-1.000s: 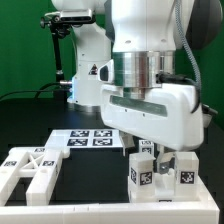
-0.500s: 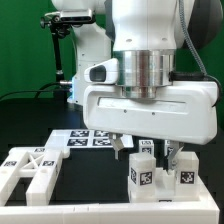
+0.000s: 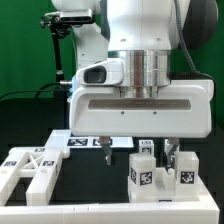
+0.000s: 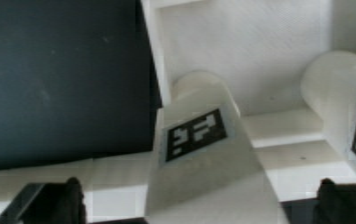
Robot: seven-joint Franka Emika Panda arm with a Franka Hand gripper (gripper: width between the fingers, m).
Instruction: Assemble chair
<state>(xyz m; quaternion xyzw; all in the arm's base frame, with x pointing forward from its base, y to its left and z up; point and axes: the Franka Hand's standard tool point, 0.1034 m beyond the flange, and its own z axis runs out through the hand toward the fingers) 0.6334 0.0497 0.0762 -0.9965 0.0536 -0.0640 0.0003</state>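
Note:
Two upright white chair pieces with black-and-white tags stand side by side, one (image 3: 143,170) just below my gripper (image 3: 138,152) and the other (image 3: 186,170) towards the exterior view's right. A cross-braced white frame (image 3: 30,168) lies at the exterior view's left. My gripper is open, with one dark finger on each side of the nearer tagged piece. In the wrist view that piece (image 4: 207,140) lies between my gripper's (image 4: 200,204) fingertips (image 4: 50,200), with a gap on both sides. The second tagged piece (image 4: 344,110) shows beside it.
The marker board (image 3: 88,139) lies flat on the black table behind the pieces. A low white rail (image 4: 219,40) runs past the pieces in the wrist view. The robot's white base (image 3: 88,60) stands at the back.
The hand has turned about its vertical axis, so its broad side now faces the exterior camera. The jaws have spread slightly wider. The chair pieces have not moved.

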